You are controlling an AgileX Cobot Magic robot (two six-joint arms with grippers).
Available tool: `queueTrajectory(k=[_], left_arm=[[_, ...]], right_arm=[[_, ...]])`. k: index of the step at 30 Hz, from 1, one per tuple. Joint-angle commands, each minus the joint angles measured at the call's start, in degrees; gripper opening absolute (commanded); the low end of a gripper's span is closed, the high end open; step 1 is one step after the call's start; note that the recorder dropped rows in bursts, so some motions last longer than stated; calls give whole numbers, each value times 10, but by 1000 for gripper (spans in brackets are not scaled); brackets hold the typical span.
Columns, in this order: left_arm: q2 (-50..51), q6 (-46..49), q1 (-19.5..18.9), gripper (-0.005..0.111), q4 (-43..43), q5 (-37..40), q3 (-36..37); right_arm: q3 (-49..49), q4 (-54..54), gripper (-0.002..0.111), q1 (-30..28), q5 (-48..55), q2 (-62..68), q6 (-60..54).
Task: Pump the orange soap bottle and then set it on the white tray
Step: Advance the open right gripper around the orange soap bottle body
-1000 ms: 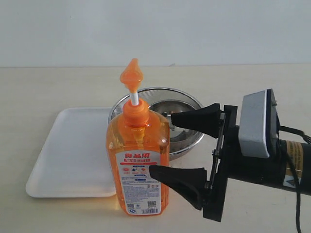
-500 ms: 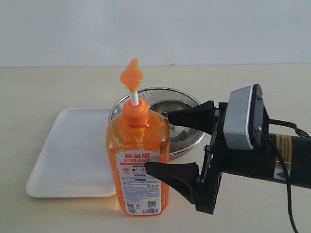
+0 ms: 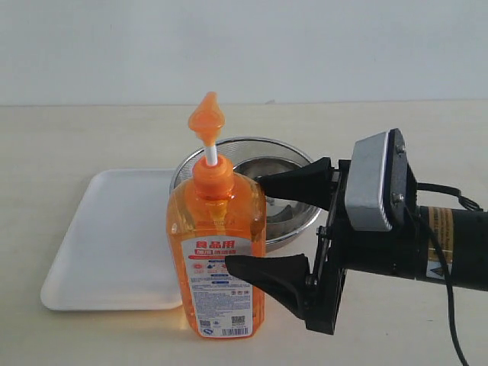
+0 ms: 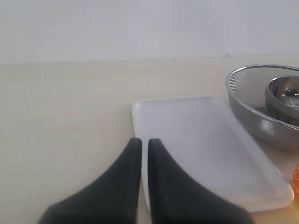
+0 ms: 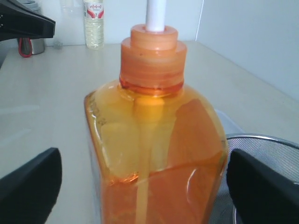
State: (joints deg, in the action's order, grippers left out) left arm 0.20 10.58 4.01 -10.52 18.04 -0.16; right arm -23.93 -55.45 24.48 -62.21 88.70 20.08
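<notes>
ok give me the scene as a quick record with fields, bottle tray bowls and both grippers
tray: white tray flat on the table
bottle: orange soap bottle upright on the table by the tray's corner, not on it
pump: pump head up on its white stem
bowls: steel bowl behind the bottle, smaller bowl inside it
right: right gripper open, a finger each side of the bottle, not closed on it
left: left gripper shut, empty, by the tray's edge

Orange soap bottle (image 3: pixel 217 221), front label (image 3: pixel 219 286): the red heading reads "食品用". The smaller lines beneath are too fine to read. A square code (image 3: pixel 238 320) is printed at one lower corner. Right arm (image 3: pixel 457 248), yellow sticker (image 3: pixel 436 248): triangle sign, wording illegible.
</notes>
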Motion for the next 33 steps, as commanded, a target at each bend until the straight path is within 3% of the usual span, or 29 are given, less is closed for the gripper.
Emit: queueTrajectory(k=[1,9,18,33], left_arm=[[-2,2,-1,5,0,0,2],[-2,2,-1,5,0,0,2],[-2,2,-1,5,0,0,2],[-2,2,-1,5,0,0,2]], right_arm=[[-2,-3,86,1,0,0,-2],[-2,-1,86,1,-12,9,-7],[-8,40,86,1,-78,107,-77],[-70,-19,86,2,-78,171,-50]])
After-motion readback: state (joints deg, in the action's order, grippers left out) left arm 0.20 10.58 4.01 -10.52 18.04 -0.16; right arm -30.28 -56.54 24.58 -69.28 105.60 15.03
